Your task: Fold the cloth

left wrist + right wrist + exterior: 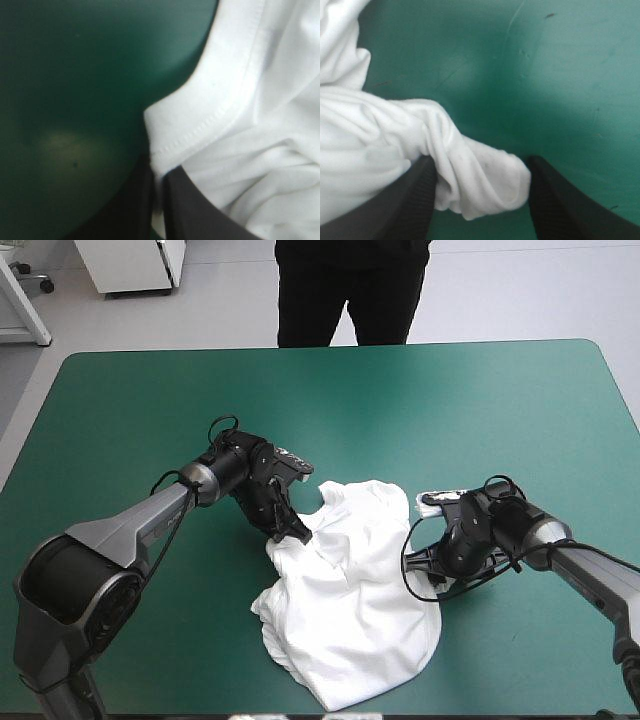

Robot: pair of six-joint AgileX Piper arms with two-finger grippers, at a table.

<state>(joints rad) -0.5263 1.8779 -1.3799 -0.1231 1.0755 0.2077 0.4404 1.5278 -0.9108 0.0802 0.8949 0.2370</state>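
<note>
T-shirt (345, 600) is a crumpled, half-spread white heap, centre-right on the teal-green cover (450, 410), its lower end close to the near edge. Left gripper (297, 532) is all but closed, pinching the stitched hem on the shirt's left side between its black fingers (200, 215). Right gripper (481, 167) has its fingers wide apart, straddling a rolled bunch at the shirt's right side, clamping nothing. Open cover runs to the far and side edges.

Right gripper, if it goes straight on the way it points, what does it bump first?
Probably the T-shirt: a bunched white roll of it lies between the open jaws of the right gripper. Past that roll, only bare teal-green cover shows, though depth is hard to judge.
</note>
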